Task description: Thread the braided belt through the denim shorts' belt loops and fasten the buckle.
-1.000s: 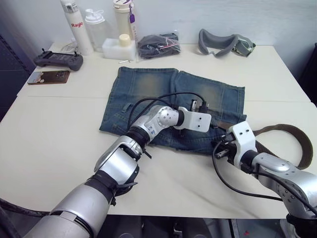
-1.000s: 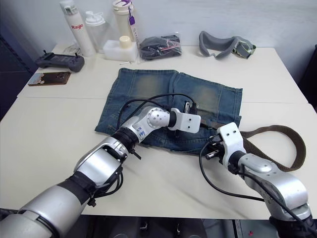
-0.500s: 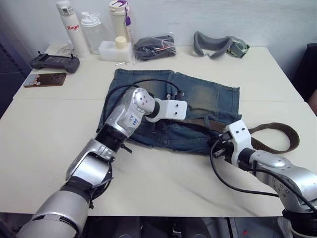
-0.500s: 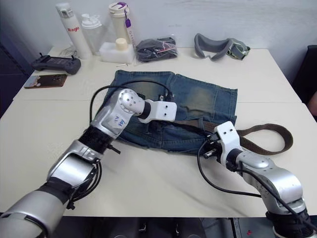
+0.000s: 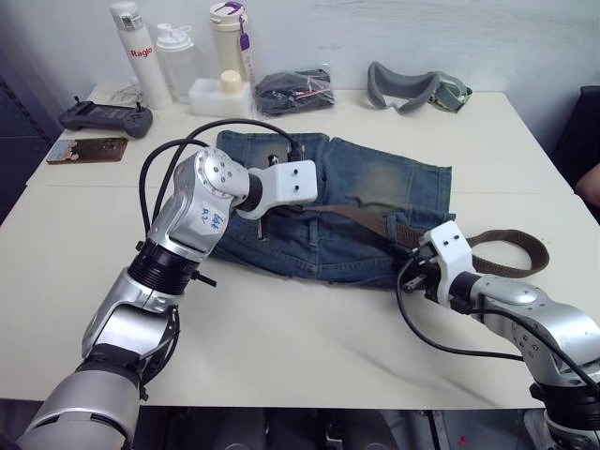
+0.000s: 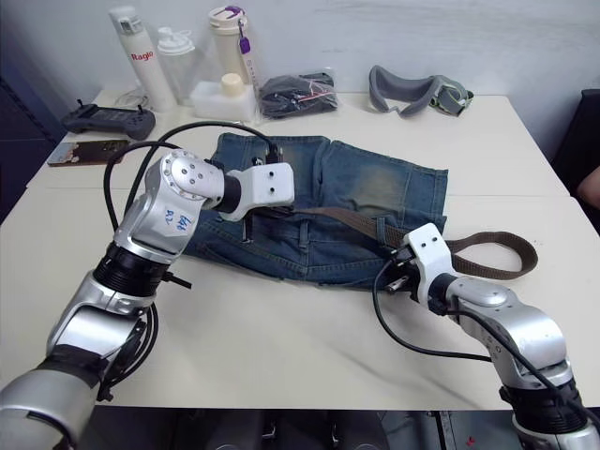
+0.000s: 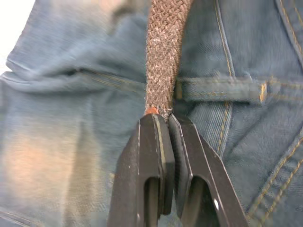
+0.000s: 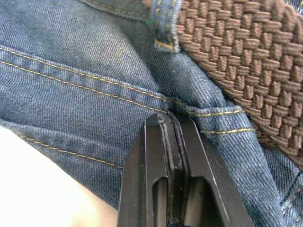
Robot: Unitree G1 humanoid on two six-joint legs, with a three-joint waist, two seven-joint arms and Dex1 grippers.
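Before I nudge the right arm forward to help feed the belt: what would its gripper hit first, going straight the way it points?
Probably the shorts: the right gripper is shut on a denim fold, with the belt next beyond it.

A white table (image 5: 309, 319) carries denim shorts (image 5: 375, 187), bottles (image 5: 178, 56) and goggles (image 5: 417, 84).
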